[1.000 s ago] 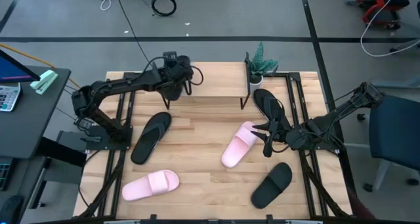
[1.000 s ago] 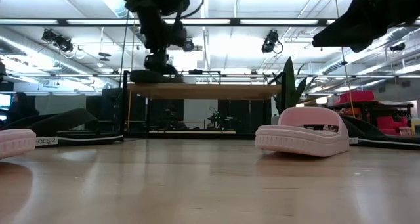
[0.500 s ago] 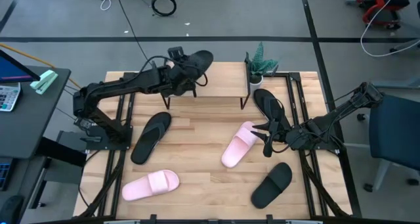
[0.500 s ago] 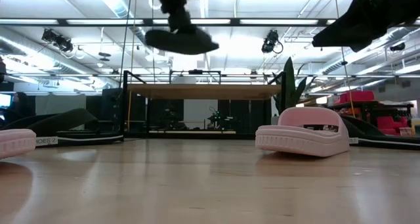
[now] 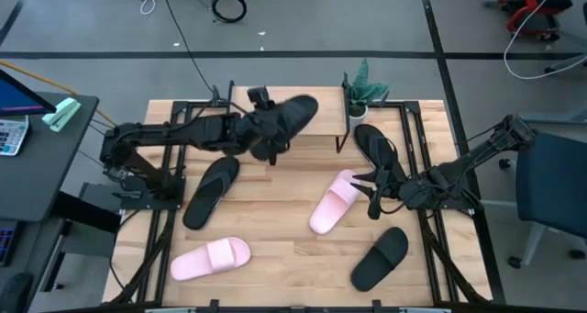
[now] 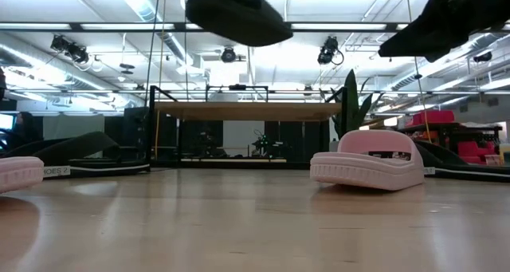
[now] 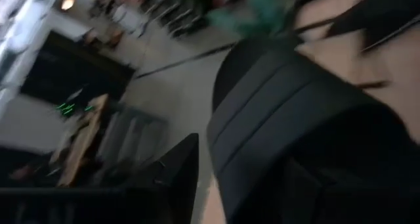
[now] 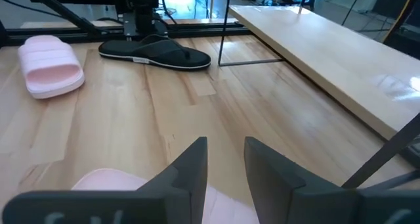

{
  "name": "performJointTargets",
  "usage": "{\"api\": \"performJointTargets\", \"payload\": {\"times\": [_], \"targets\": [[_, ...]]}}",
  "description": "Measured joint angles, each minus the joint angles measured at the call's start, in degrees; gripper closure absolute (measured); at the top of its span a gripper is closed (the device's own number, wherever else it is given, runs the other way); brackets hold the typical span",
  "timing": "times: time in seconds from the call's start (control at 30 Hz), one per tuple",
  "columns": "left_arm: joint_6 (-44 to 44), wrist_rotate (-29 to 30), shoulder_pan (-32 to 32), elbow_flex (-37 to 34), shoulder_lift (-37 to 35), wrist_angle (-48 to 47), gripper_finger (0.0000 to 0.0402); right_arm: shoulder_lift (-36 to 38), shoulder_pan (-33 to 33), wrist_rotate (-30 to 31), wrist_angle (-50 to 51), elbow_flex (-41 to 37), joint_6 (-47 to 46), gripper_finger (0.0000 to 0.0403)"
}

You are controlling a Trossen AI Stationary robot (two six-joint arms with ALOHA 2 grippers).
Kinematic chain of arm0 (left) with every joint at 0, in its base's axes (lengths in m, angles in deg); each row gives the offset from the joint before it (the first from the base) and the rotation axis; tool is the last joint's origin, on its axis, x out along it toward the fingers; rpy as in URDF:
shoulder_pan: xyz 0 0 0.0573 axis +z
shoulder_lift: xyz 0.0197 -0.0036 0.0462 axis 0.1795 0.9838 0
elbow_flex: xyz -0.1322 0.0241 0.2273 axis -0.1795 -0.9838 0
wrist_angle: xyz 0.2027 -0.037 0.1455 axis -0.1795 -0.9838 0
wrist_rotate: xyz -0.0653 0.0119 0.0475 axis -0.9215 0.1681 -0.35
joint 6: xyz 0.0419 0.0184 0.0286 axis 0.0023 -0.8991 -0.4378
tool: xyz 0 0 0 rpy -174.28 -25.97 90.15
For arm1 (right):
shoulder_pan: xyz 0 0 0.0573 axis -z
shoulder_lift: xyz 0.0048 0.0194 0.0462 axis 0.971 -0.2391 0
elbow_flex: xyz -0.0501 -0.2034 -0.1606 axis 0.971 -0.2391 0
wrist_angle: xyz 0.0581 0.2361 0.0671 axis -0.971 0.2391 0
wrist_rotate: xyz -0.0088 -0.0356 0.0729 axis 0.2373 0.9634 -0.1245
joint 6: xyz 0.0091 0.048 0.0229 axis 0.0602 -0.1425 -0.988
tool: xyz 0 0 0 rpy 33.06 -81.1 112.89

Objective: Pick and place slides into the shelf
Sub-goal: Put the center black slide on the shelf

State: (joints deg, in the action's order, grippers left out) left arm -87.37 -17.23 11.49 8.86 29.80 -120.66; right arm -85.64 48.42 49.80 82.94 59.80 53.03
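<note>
My left gripper (image 5: 271, 137) is shut on a black wide-band slide (image 5: 295, 113), held high over the shelf (image 5: 323, 122). In the low view this slide (image 6: 237, 18) hangs well above the shelf's light board (image 6: 247, 110). My right gripper (image 5: 374, 190) stands open at the right, above a pale pink slide (image 5: 334, 201) that lies on the table. Its fingers (image 8: 191, 166) have nothing between them. Other slides lie sole-down on the table: a black flip-flop (image 5: 209, 192), a pink slide (image 5: 211, 258), a black slide (image 5: 381, 258) and a flip-flop (image 5: 374, 148). My left gripper holds the black slide by its end nearest the arm (image 5: 278, 129), and the slide reaches on past the fingers toward the table's far right. One finger (image 7: 176, 178) shows beside the slide's edge; the slide hides the other. The slide hangs clear of the shelf, tilted.
A small potted plant (image 5: 365, 88) stands at the shelf's right end. The shelf's thin black legs (image 5: 340, 140) stand on the slatted tabletop. Bare wood lies at the table's middle (image 5: 275, 212) between the slides.
My left gripper has risen from the shelf's left end and swung toward the table's right, turning as it went. The black slide has gone with it, from the level of the shelf top to high above the board.
</note>
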Motion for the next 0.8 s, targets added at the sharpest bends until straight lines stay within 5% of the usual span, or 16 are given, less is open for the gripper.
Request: {"api": "performJointTargets", "payload": {"times": [0.43,0.8], "targets": [[15.99,-15.29,-6.55,-1.38,-0.07,-7.81,0.0242,-6.48,1.40,-5.42,0.29,0.00,-1.75,0.0295],[22.13,-16.31,-14.87,-10.93,-0.07,-7.67,0.0264,-22.92,3.31,-9.85,0.35,7.19,-5.10,0.0295]]}}
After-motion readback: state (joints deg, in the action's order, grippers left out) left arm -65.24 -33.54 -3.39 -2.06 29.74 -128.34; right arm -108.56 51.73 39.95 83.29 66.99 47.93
